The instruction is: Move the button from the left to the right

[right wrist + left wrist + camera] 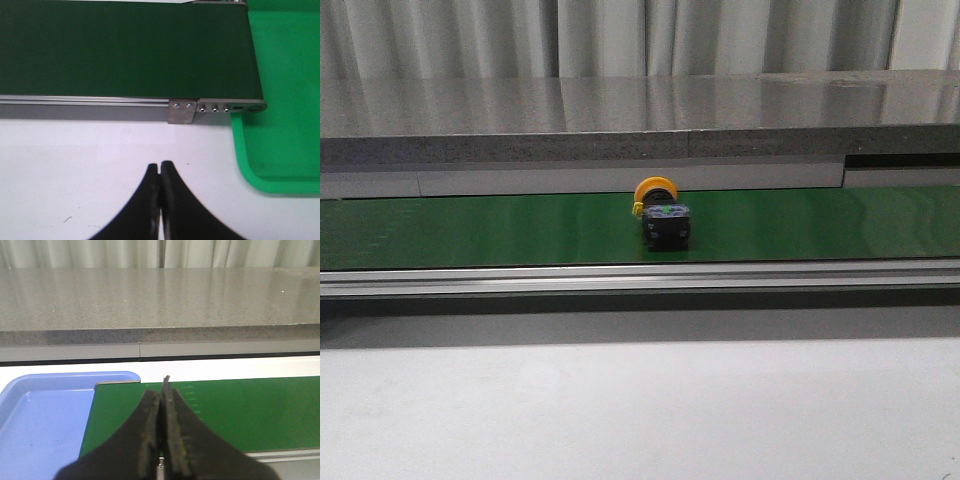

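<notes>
The button (661, 212) lies on its side on the green conveyor belt (470, 230) near the middle of the front view, its yellow-orange cap toward the back and its black body with a bluish-green mark toward me. It shows in neither wrist view. My left gripper (161, 390) is shut and empty over the belt's left end (240, 410). My right gripper (160, 166) is shut and empty over the white table, in front of the belt's right end (125, 50). Neither gripper shows in the front view.
A blue tray (45, 425) sits at the belt's left end and a green tray (285, 125) at its right end. A grey stone ledge (640, 115) runs behind the belt. An aluminium rail (640, 278) borders the belt's front, with white table (640, 410) before it.
</notes>
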